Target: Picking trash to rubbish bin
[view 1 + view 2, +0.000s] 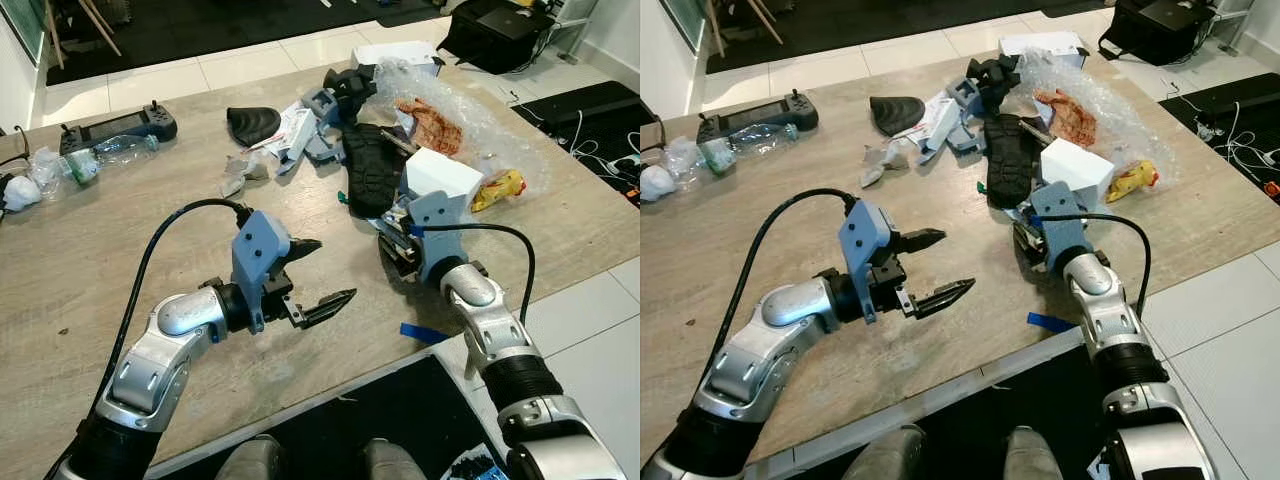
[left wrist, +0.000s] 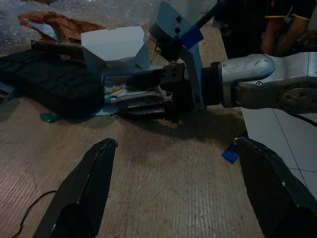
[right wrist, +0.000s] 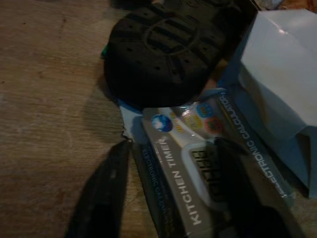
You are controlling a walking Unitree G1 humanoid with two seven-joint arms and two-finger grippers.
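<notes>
Black ridged shoe sole [image 1: 370, 170], white box [image 1: 440, 175], yellow wrapper [image 1: 498, 188]

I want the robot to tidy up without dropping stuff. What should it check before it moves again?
1. Right gripper around the kitchen timer package: ok, fingers on both sides.
2. Grip firm enough to lift: cannot tell.
3. Black shoe sole off the package: not ok, it lies against it.
4. White box clear: not ok, right beside the gripper.
5. Left gripper out of the way: ok, open over bare table.
6. Rubbish bin located: cannot tell.
</notes>
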